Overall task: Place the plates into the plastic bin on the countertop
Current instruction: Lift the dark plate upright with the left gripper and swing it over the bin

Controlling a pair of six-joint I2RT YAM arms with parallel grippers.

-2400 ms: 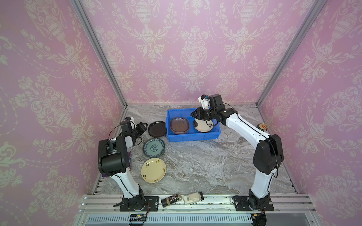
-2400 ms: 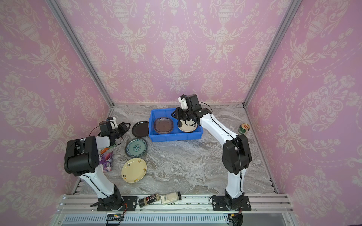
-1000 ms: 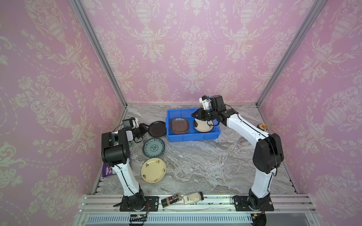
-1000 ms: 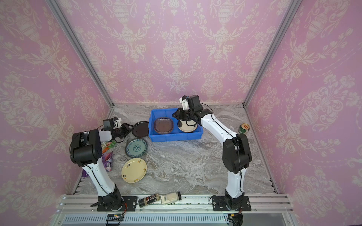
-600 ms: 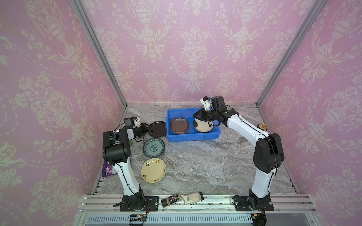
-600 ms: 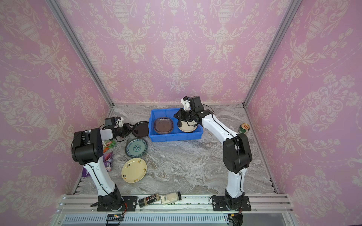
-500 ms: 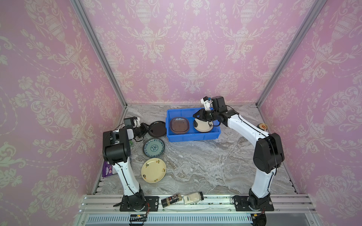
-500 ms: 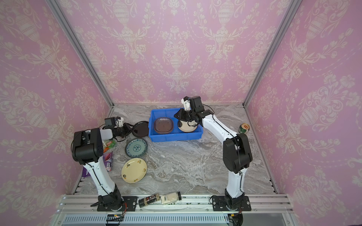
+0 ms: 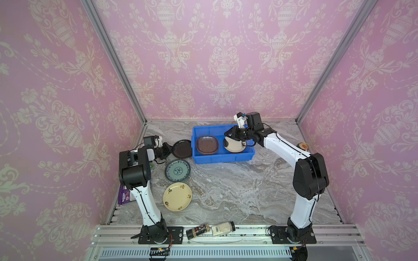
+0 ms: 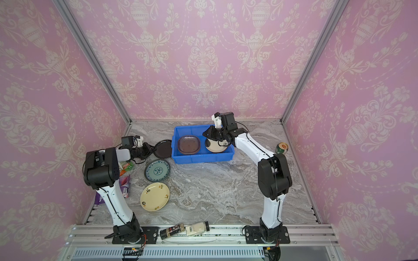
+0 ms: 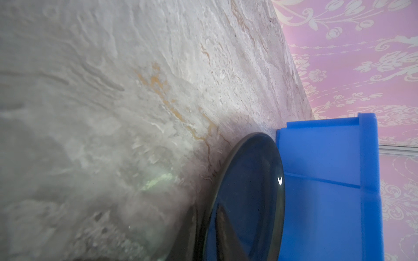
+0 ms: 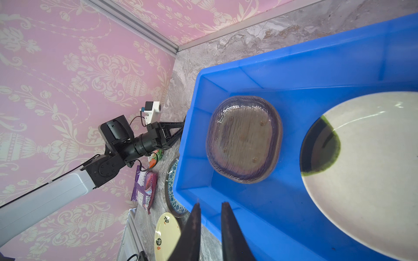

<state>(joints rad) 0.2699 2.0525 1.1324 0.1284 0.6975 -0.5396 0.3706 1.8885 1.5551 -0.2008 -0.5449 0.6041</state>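
The blue plastic bin (image 9: 222,158) (image 10: 201,158) stands at the back of the countertop (image 9: 237,192). In it lie a brownish square plate (image 9: 207,144) (image 12: 244,137) and a cream plate (image 9: 234,145) (image 12: 373,169). My right gripper (image 9: 231,133) (image 12: 209,204) hovers over the bin, jaws narrowly apart and empty. A black plate (image 9: 182,148) (image 11: 248,192) rests against the bin's left wall; my left gripper (image 9: 169,150) (image 11: 207,208) is shut on its near rim. In front lie a teal-patterned plate (image 9: 177,170) and a cream flowered plate (image 9: 177,196).
A drink can (image 9: 302,146) stands at the right edge. Snack packets (image 10: 125,166) lie by the left wall beside my left arm. Two bottles (image 9: 210,230) rest on the aluminium rail (image 9: 226,235) at the front.
My left gripper reached forward to the black plate's rim and its jaws closed on it. The right gripper stayed over the bin, barely moving.
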